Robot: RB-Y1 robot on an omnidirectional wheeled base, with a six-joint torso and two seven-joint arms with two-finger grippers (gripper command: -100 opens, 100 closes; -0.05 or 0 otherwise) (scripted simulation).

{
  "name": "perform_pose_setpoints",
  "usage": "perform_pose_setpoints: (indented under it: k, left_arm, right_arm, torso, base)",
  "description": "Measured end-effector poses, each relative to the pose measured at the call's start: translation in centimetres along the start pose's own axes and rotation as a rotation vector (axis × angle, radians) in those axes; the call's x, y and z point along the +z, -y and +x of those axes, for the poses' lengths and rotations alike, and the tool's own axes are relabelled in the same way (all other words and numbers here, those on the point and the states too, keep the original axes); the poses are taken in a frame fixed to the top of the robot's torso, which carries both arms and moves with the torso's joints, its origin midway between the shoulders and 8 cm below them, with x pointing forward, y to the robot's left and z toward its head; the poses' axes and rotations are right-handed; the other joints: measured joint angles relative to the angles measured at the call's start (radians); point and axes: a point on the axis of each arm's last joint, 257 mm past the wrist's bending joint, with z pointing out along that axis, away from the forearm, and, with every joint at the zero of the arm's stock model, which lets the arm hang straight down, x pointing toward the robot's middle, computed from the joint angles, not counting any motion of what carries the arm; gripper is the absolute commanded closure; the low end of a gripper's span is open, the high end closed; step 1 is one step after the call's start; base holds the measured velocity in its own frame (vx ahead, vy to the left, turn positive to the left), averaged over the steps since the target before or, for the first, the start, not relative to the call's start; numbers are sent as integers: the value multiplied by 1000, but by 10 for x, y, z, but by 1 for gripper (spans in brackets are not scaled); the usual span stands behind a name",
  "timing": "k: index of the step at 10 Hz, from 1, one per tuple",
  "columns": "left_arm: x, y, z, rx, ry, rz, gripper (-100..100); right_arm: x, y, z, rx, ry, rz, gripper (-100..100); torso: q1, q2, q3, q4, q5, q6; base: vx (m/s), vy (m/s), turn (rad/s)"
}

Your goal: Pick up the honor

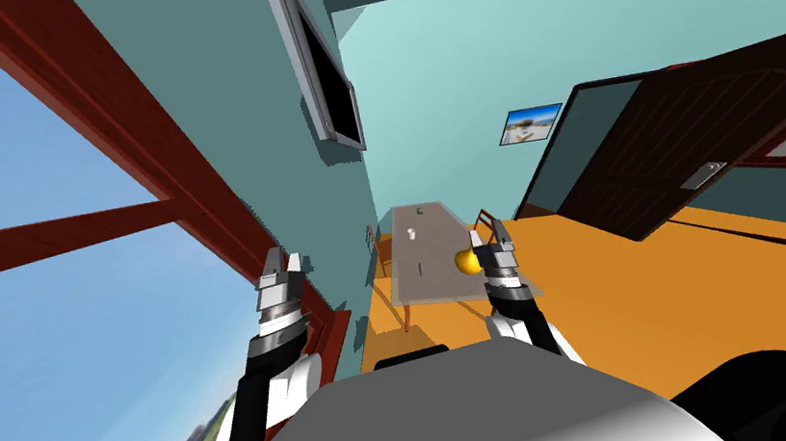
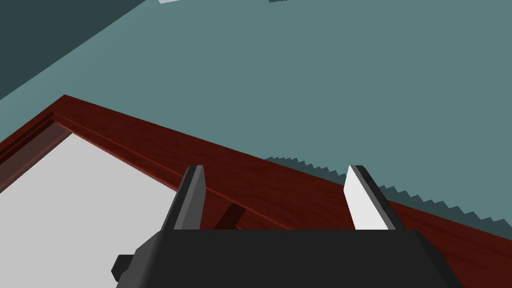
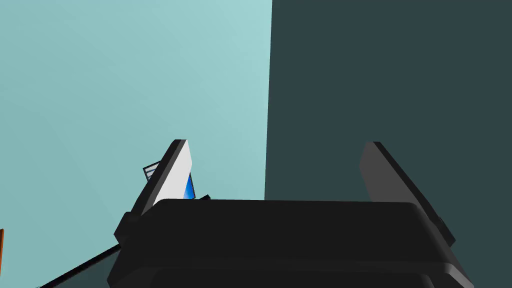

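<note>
Red-brown window frame (image 1: 129, 164) crosses the left half of the head view, with blue sky behind it. A teal wall (image 1: 248, 108) runs from it toward the centre of the frame. An orange floor (image 1: 683, 286) spreads across the lower right, and a dark brown door (image 1: 691, 139) stands open above it at the right.

At the centre, a long grey table (image 1: 437, 235) stretches away along the wall, with a brown chair (image 1: 483, 217) at its right side. A flat black screen (image 1: 324, 67) hangs on the wall above the table, and a small framed picture (image 1: 531, 124) hangs on the paler far wall beside the door.

The left gripper (image 1: 279, 267) is raised in front of the window frame, left of the table, with its two fingers spread apart and nothing between them. The right gripper (image 1: 489, 235) is raised over the table's right edge, fingers likewise spread and empty.

The gold trophy (image 1: 465, 261), a rounded yellow piece, sits on the table near its right edge toward the near end, just left of the right gripper in the frame. A small white cup (image 1: 410, 232) stands farther up the table, well apart from the trophy.
</note>
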Motion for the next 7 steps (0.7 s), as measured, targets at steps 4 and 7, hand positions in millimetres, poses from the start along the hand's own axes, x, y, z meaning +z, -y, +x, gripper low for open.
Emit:
perform_pose_setpoints:
  k: [4,7]
  left_arm:
    - [0,0,0,0,0,0,0]
    - [0,0,0,0,0,0,0]
  right_arm:
    - [-4,49,19,-15,-96,118,-100]
    - [-18,97,35,-23,-155,234,-100]
  torso:
    - [-1,-1,0,0,0,0]
    - [-1,-1,-1,0,0,0]
  base:
    - [5,-5,128]
    - [6,-7,128]
